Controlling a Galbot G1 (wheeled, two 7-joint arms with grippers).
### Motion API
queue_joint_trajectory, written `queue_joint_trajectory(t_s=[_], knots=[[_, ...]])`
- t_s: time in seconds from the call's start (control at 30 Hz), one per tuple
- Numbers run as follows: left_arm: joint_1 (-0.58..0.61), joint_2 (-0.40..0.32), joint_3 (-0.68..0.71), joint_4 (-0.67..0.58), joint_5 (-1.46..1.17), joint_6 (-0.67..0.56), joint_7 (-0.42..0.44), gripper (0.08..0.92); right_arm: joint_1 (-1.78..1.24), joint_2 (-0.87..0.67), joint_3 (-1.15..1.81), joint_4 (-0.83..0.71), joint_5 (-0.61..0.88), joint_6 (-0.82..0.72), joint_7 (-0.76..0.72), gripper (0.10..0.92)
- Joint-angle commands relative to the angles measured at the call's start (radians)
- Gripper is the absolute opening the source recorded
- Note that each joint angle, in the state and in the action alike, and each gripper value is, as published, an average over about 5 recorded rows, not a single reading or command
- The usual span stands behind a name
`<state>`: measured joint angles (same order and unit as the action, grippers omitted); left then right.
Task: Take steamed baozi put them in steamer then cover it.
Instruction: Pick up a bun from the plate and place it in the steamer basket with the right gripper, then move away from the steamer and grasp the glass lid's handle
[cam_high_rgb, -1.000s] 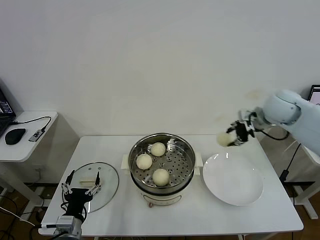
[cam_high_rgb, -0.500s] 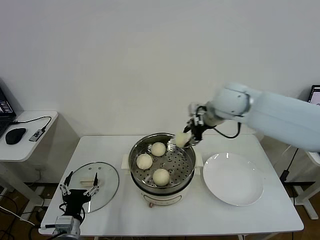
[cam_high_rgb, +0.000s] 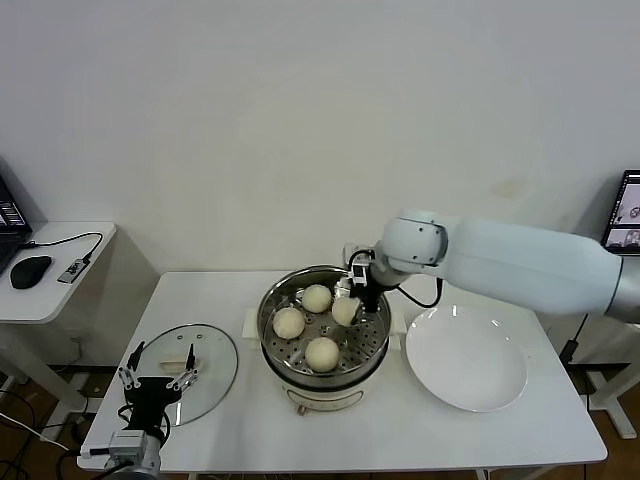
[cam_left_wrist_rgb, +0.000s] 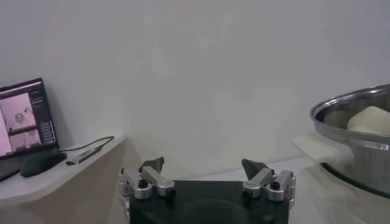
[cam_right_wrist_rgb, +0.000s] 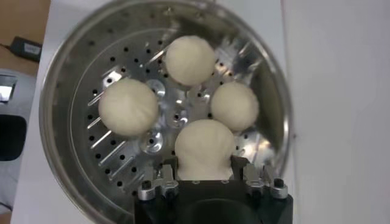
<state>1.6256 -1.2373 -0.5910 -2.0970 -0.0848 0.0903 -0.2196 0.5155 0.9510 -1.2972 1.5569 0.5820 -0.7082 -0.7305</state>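
Over the steamer (cam_high_rgb: 324, 330), right gripper (cam_high_rgb: 349, 304) reaches down into the pot, jaws closed on one baozi (cam_high_rgb: 345, 311). Count: four baozi total, three lying loose on the perforated tray, the fourth in the grip above the tray's right side. One plate (cam_high_rgb: 466, 357), bare, just right of the steamer. One cover (cam_high_rgb: 190, 368) flat on the table (cam_high_rgb: 400, 440) at left. Left gripper (cam_high_rgb: 158, 385) parked at the near left edge beside the cover, fingers spread apart, holding nothing.

Right wrist view shows all four buns against the holes (cam_right_wrist_rgb: 122, 146); head view hides the tray beneath the held one. Left wrist view shows a laptop (cam_left_wrist_rgb: 24, 119).
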Motion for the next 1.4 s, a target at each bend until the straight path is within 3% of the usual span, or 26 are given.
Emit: queue_joint_trajectory(t_s=[0.03, 0.27, 0.6, 0.8, 0.9, 1.1, 1.23, 1.4], knots=[[0.0, 0.001, 0.001, 0.002, 0.0, -0.002, 0.0, 0.823, -0.051, 0.036, -0.012, -0.022, -0.01, -0.022, 0.032, 0.553], [0.001, 0.0, 0.001, 0.002, 0.001, -0.004, -0.001, 0.823, -0.071, 0.026, 0.005, -0.025, -0.024, -0.021, 0.054, 0.565], [0.004, -0.001, -0.002, 0.0, 0.002, -0.009, -0.003, 0.823, -0.023, -0.084, 0.094, 0.091, -0.044, -0.019, 0.029, 0.794], [0.004, -0.001, -0.003, -0.001, 0.001, -0.017, -0.004, 0.823, -0.058, -0.25, 0.207, 0.218, -0.026, 0.041, 0.099, 0.822], [0.001, -0.004, -0.003, 0.001, 0.003, -0.021, -0.005, 0.823, -0.215, -0.371, 0.353, 0.292, 0.002, 0.163, 0.283, 0.823], [0.006, -0.012, 0.002, 0.0, 0.012, -0.023, -0.005, 0.823, -0.874, -0.49, 0.872, 0.391, -0.066, 0.447, 0.578, 0.823], [0.009, -0.021, 0.007, -0.002, 0.025, -0.025, -0.006, 0.823, -1.275, -0.418, 1.242, 0.379, -0.162, 0.578, 0.629, 0.823], [0.018, -0.033, 0.011, -0.002, 0.044, -0.041, -0.005, 0.823, -1.577, -0.167, 1.622, 0.338, -0.321, 0.773, 0.621, 0.823]])
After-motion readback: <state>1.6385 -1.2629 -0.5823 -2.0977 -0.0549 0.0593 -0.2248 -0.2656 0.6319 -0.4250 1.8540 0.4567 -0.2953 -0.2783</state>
